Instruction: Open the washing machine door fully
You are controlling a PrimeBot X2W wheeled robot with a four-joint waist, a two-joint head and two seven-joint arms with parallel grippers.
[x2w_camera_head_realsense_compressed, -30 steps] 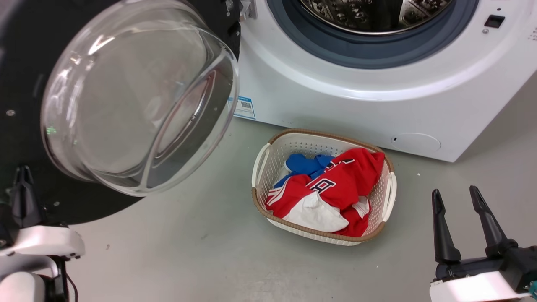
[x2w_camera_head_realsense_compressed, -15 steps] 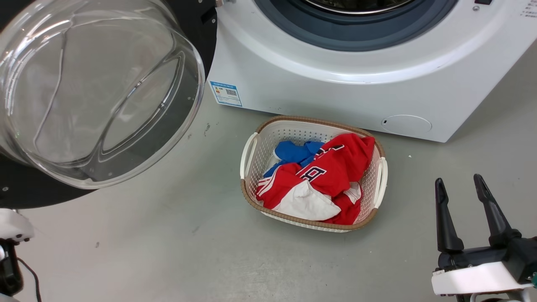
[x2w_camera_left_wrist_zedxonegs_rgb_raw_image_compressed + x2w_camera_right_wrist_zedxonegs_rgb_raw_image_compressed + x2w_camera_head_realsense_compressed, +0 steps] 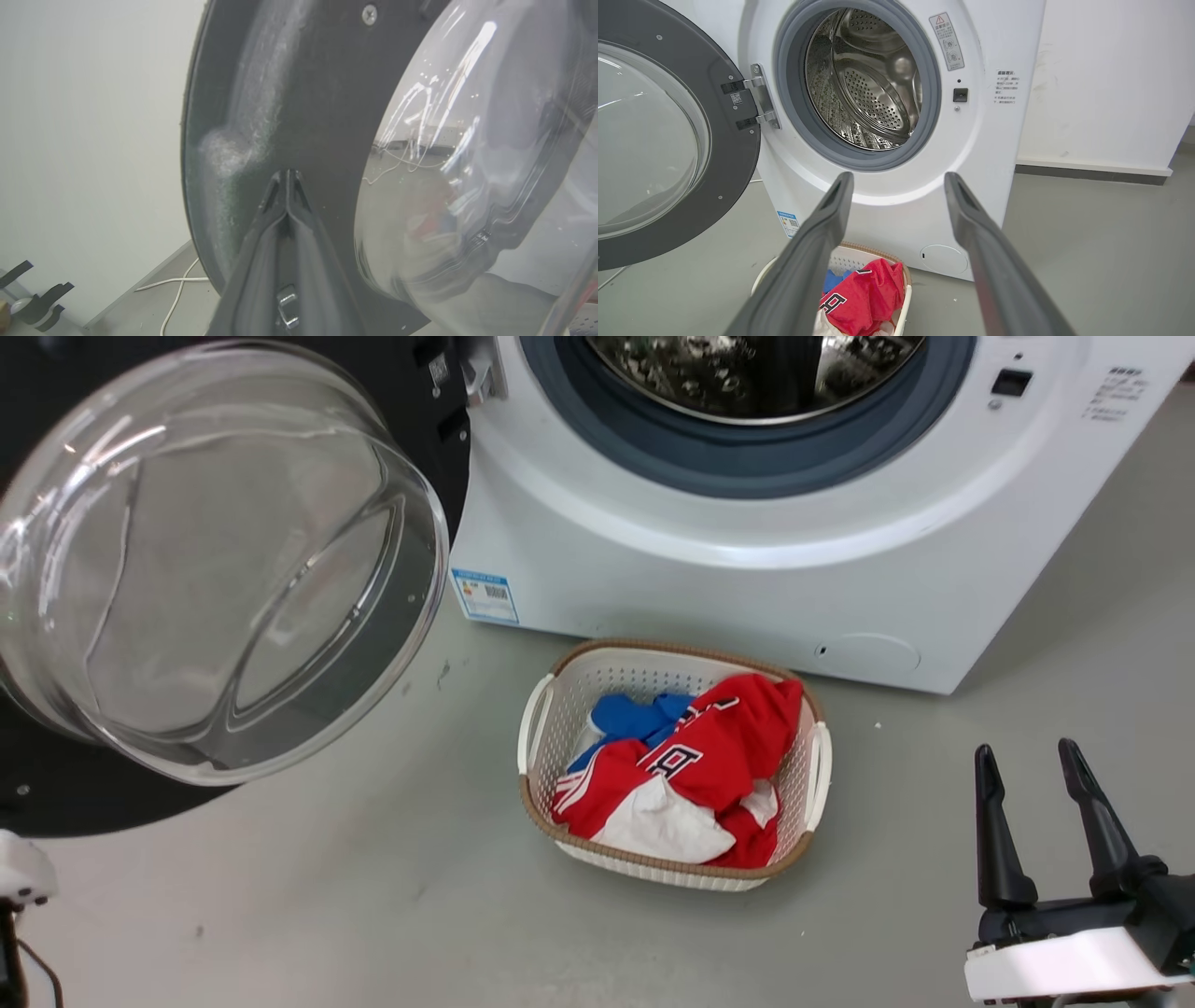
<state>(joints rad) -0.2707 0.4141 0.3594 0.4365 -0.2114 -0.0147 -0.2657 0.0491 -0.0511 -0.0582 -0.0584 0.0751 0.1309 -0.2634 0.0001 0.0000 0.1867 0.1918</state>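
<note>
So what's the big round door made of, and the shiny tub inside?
The washing machine door: its ring looks like glossy black plastic; its bulging middle seems clear glass, see-through and glinting. The drum looks like steel: silvery, mirror-shiny, punched with holes.

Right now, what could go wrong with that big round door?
The left hand is shut, its tips close to the black inner face of the washing machine door, right beside the glass bowl. A push could make them slip onto the glass. The laundry basket sits on the floor in front of the washing machine, so rolling forward might bump it.
</note>
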